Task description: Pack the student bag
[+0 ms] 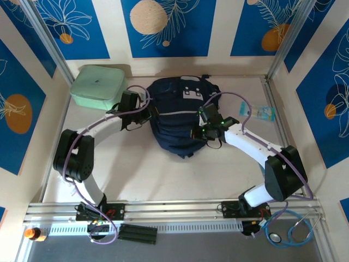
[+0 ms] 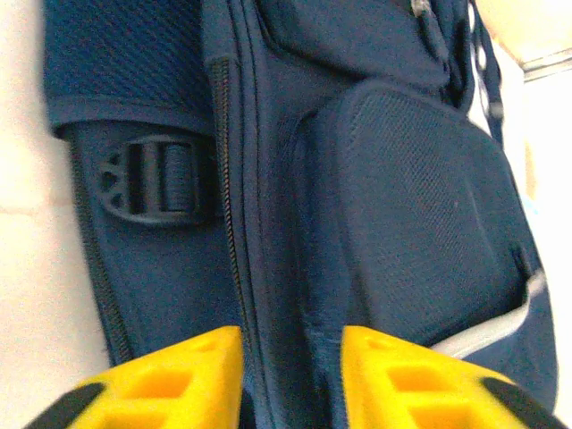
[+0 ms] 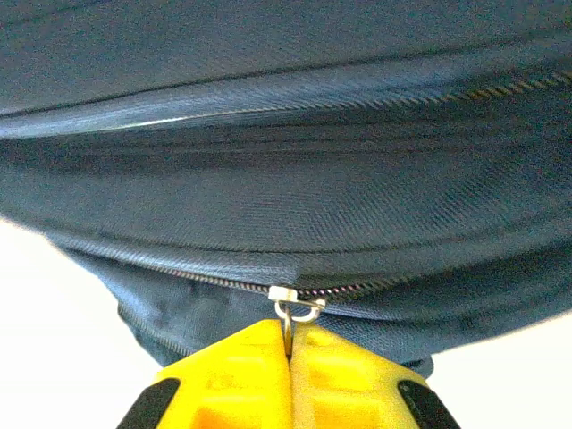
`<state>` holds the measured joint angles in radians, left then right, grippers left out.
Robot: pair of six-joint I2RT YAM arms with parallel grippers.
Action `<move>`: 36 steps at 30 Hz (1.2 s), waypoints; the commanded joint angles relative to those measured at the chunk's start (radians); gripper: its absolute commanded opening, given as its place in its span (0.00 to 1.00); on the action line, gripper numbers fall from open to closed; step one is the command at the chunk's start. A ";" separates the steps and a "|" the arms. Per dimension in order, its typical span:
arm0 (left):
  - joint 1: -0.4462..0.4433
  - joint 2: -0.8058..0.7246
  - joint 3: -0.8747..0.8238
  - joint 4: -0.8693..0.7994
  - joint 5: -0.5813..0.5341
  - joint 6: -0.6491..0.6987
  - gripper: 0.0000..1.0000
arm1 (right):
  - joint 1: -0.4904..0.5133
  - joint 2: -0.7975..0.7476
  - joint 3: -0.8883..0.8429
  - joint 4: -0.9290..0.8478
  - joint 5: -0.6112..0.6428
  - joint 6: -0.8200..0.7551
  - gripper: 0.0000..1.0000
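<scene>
The student bag (image 1: 177, 117) is a navy backpack lying in the middle of the table, white patches toward the back. My left gripper (image 1: 139, 117) is at its left side. In the left wrist view its yellow fingers (image 2: 292, 357) stand apart, and a ridge of the bag (image 2: 402, 179) beside a zipper line runs between them. My right gripper (image 1: 203, 132) is at the bag's right side. In the right wrist view this gripper (image 3: 289, 344) is shut on the metal zipper pull (image 3: 288, 323), whose slider (image 3: 295, 294) sits on the bag's (image 3: 286, 134) zipper track.
A mint-green case (image 1: 98, 86) sits at the back left, close to the left arm. A small clear packet (image 1: 264, 113) lies right of the bag. A black strap buckle (image 2: 152, 179) shows on the bag's side. Walls close the table on three sides.
</scene>
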<state>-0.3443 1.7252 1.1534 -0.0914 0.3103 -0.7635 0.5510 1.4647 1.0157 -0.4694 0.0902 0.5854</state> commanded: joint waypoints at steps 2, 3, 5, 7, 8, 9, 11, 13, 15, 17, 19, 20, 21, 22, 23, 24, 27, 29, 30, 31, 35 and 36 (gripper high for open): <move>0.034 -0.037 -0.030 -0.071 -0.081 0.049 0.43 | 0.072 0.022 0.030 0.126 -0.209 0.060 0.00; 0.044 -0.057 -0.061 -0.068 -0.084 0.037 0.45 | 0.088 0.038 0.050 0.148 -0.221 0.061 0.00; 0.062 -0.106 -0.127 -0.060 -0.091 0.007 0.47 | 0.111 0.078 0.096 0.172 -0.239 0.053 0.00; 0.076 -0.164 -0.188 -0.036 -0.081 -0.028 0.52 | 0.127 0.123 0.139 0.189 -0.257 0.040 0.00; 0.082 -0.191 -0.216 -0.018 -0.067 -0.052 0.55 | 0.135 0.146 0.159 0.196 -0.266 0.032 0.00; 0.086 -0.215 -0.239 0.002 -0.044 -0.073 0.57 | 0.142 0.167 0.176 0.200 -0.272 0.027 0.00; 0.089 -0.241 -0.262 0.028 -0.002 -0.106 0.59 | 0.151 0.203 0.205 0.207 -0.290 0.021 0.00; 0.090 -0.257 -0.273 0.050 0.028 -0.140 0.60 | 0.156 0.232 0.230 0.210 -0.300 0.019 0.00; 0.088 -0.268 -0.298 0.111 0.073 -0.198 0.61 | 0.161 0.254 0.250 0.212 -0.303 0.019 0.00; 0.084 -0.269 -0.325 0.179 0.108 -0.265 0.61 | 0.165 0.265 0.262 0.215 -0.308 0.019 0.00; 0.071 -0.266 -0.354 0.248 0.122 -0.357 0.61 | 0.168 0.273 0.269 0.216 -0.307 0.016 0.00; 0.060 -0.266 -0.378 0.293 0.114 -0.416 0.60 | 0.170 0.275 0.271 0.215 -0.302 0.016 0.00; 0.048 -0.265 -0.403 0.341 0.107 -0.468 0.58 | 0.171 0.278 0.273 0.213 -0.298 0.016 0.00; 0.039 -0.263 -0.419 0.375 0.104 -0.503 0.56 | 0.171 0.282 0.274 0.210 -0.295 0.018 0.00; 0.028 -0.258 -0.432 0.406 0.100 -0.537 0.54 | 0.171 0.283 0.274 0.207 -0.293 0.019 0.00; 0.020 -0.253 -0.442 0.431 0.095 -0.559 0.52 | 0.171 0.284 0.273 0.206 -0.293 0.020 0.00; 0.004 -0.236 -0.445 0.466 0.089 -0.585 0.47 | 0.173 0.287 0.270 0.204 -0.294 0.024 0.00; -0.003 -0.229 -0.443 0.463 0.080 -0.591 0.43 | 0.174 0.287 0.267 0.203 -0.294 0.024 0.00; -0.008 -0.229 -0.447 0.465 0.071 -0.598 0.42 | 0.175 0.287 0.267 0.201 -0.291 0.025 0.00; -0.011 -0.228 -0.451 0.466 0.064 -0.601 0.41 | 0.175 0.286 0.266 0.199 -0.291 0.025 0.00; -0.016 -0.221 -0.461 0.463 0.046 -0.607 0.35 | 0.178 0.289 0.265 0.198 -0.285 0.022 0.00; -0.017 -0.218 -0.466 0.472 0.044 -0.613 0.33 | 0.179 0.290 0.266 0.196 -0.285 0.021 0.00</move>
<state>-0.3458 1.4906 0.6998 0.3298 0.3645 -1.3487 0.7124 1.7401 1.2507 -0.3012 -0.1600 0.6216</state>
